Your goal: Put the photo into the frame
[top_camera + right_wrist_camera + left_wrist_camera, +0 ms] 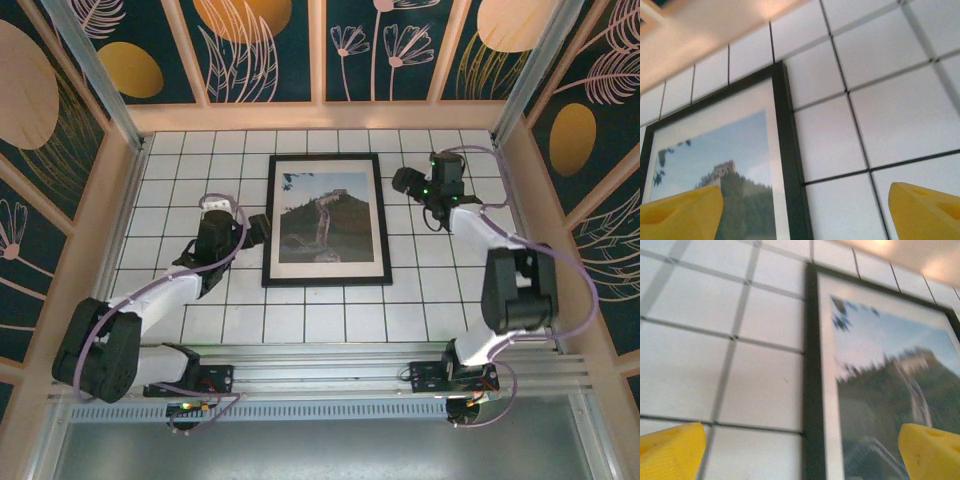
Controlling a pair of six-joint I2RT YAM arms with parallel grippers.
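1. While the frame [268, 222] is lying flat in the middle of the white tiled surface [180, 160], the photo [325, 225] is being enclosed by it, picture side up, with its white border just inside the black edge on all four sides.
2. A stone wall on green hills under blue sky is being displayed by the photo.
3. The left fingers [670, 452] are being held spread wide, with nothing pinched between them. One yellow tip is being seen over a bare tile and the other over the photo, with the frame's left edge between the two.
4. From above, the left arm [215, 245] is being held stretched towards the frame's left side, its end just beside that edge.
5. The right fingers [927, 212] are likewise being held spread wide, with nothing between them. One tip is being seen over the photo and the other over a tile, with the frame's right edge between.
6. The right arm [500, 270] is being held with its end near the frame's upper right corner.
7. Neither pair of fingers is touching the frame.
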